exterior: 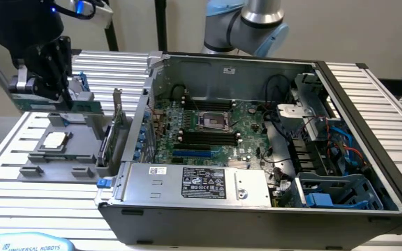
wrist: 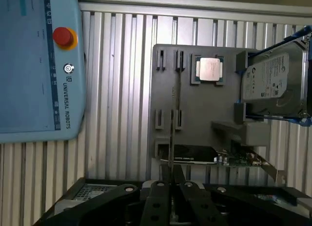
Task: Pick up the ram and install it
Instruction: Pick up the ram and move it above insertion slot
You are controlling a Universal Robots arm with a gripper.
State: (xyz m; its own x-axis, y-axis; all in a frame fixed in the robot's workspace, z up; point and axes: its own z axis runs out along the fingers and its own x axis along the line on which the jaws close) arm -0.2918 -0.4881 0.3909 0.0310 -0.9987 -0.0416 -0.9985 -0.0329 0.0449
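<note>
The ram (exterior: 84, 106), a thin green stick, hangs level in the air at the exterior view's left, above the grey holder tray (exterior: 82, 137). My black gripper (exterior: 50, 95) is shut on it from above. In the wrist view the ram (wrist: 171, 133) shows edge-on as a thin line running out from between my fingertips (wrist: 171, 176), over the grey tray (wrist: 195, 104). The open computer case (exterior: 257, 209) lies to the exterior view's right, with black memory slots (exterior: 204, 137) on its green motherboard (exterior: 246, 117).
On the tray sit a square silver processor chip (wrist: 209, 69), a hard drive (wrist: 273, 80) and a green expansion card (wrist: 219, 157) standing on edge (exterior: 110, 138). A blue teach pendant (wrist: 39, 65) lies on the slatted table (exterior: 19, 201). The case's power supply (exterior: 197, 183) fills its near side.
</note>
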